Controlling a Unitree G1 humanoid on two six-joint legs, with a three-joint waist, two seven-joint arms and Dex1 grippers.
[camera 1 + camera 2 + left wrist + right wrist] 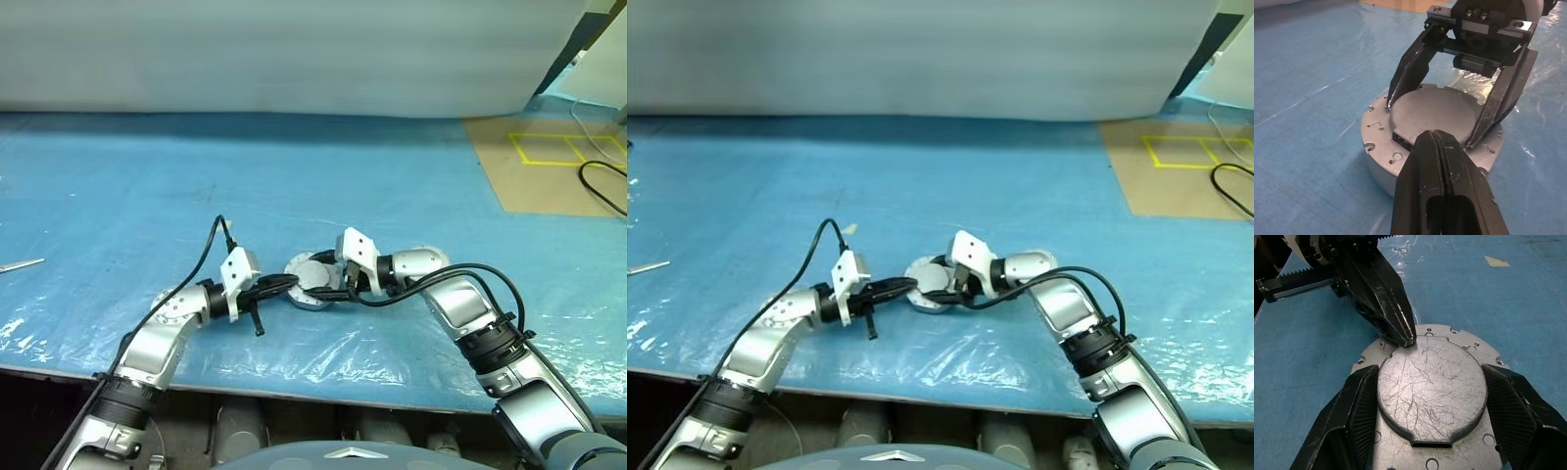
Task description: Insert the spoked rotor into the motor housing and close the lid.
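The lid (1431, 387) sits between the right claw's (1431, 404) wide fingers, seemingly gripped; the pinched-shut left claw (1405, 335) touches its rim.

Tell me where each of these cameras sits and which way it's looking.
Left eye view and right eye view: on the head, looking forward and down over the blue table; both arms reach to the motor housing.
Left wrist view: on the left wrist, along the shut left gripper at the lid.
Right wrist view: on the right wrist, along the right gripper, its jaws either side of the lid.
Shared: both wrist views show the plain grey lid on the housing and the opposite gripper.
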